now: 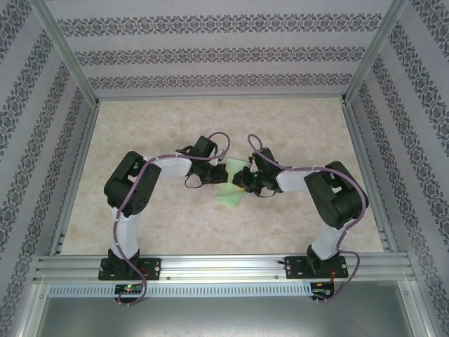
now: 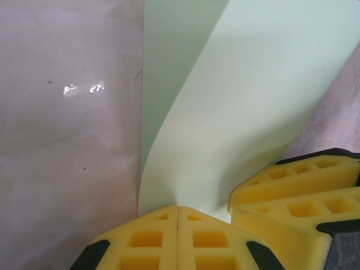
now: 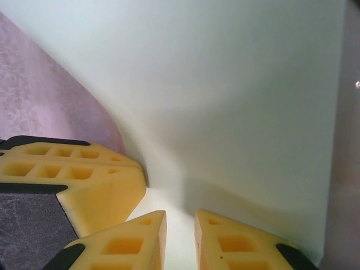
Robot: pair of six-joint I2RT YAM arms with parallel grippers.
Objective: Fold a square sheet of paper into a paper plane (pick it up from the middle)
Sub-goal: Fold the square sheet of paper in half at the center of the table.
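The square sheet of paper (image 1: 230,193) is pale green and lies bent at the table's middle, between the two grippers. My left gripper (image 1: 219,176) is shut on the sheet's near edge; in the left wrist view its yellow pads (image 2: 146,239) meet with no gap at the tip (image 2: 178,209), and the paper (image 2: 247,101) curls up from there. My right gripper (image 1: 243,184) stands open by a narrow gap (image 3: 180,219) over the sheet (image 3: 225,84), close beside the left gripper's fingers (image 3: 95,185). The right gripper's fingers (image 2: 292,197) press near the lifted flap.
The beige marbled tabletop (image 1: 154,133) is ringed by aluminium rails (image 1: 224,265) at the front and posts at the sides. Patterned walls (image 1: 210,49) close in the back and both sides. Both arm bases are bolted to the front rail.
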